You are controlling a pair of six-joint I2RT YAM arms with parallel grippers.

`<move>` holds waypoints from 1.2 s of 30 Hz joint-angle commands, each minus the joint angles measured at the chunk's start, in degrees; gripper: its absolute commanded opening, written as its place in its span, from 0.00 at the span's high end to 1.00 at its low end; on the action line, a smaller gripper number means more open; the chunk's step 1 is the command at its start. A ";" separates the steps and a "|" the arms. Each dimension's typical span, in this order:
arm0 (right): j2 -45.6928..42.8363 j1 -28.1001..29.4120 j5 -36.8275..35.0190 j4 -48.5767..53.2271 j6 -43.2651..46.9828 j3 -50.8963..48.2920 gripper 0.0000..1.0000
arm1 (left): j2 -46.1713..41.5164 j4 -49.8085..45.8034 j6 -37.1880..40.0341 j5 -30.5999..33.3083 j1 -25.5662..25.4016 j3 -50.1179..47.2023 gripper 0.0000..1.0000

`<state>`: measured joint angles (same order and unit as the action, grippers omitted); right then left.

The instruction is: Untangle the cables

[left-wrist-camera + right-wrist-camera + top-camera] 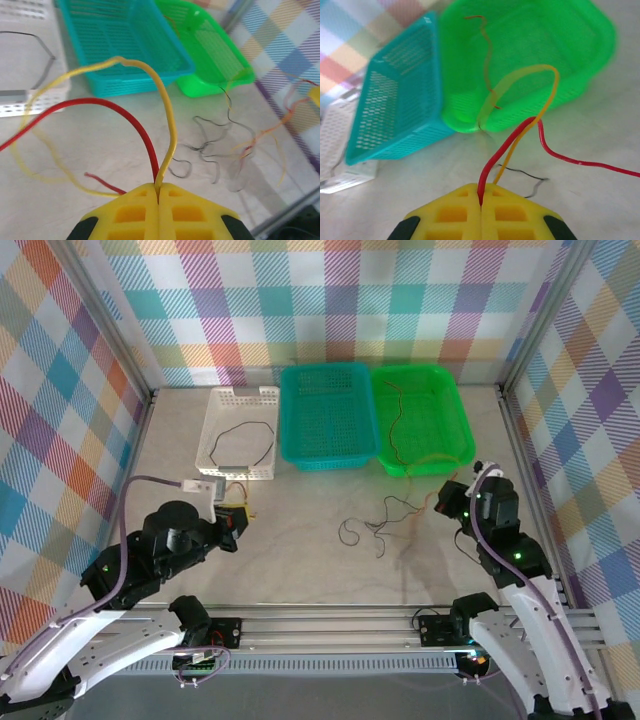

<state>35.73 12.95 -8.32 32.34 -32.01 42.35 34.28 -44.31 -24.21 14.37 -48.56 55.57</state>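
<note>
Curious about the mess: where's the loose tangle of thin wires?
In the top view the tangle lies on the table, just in front of the green basket, right of centre.

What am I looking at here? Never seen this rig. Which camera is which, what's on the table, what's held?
Two robot arms are bolted at the near edge of a table. The wide picture comes from a fixed camera above and behind them. The other two come from a camera on each wrist, looking past that arm's yellow gripper.

At the back stand a white basket with a black cable in it, a teal basket, and a green basket holding a brownish cable. A tangle of thin cables lies on the table in front.

The left gripper is shut on a red cable and a yellow cable. The right gripper is shut on a red wire and an orange wire.
</note>
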 commanded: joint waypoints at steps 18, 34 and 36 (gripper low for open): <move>2.31 -6.98 46.93 -10.41 1.46 9.93 1.00 | 7.54 11.11 -2.82 -13.93 1.72 -5.41 1.00; 7.71 -0.55 51.08 -24.56 -2.35 5.76 1.00 | 26.39 35.01 -6.55 -29.14 0.41 -6.49 0.42; 8.68 0.30 49.51 -24.39 -2.09 6.44 1.00 | 27.19 35.86 -6.31 -30.52 0.00 -6.08 0.35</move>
<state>43.99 12.23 42.11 11.73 -33.91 47.66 61.04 -13.34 -30.48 -12.01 -47.94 48.56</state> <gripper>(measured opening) 0.065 0.643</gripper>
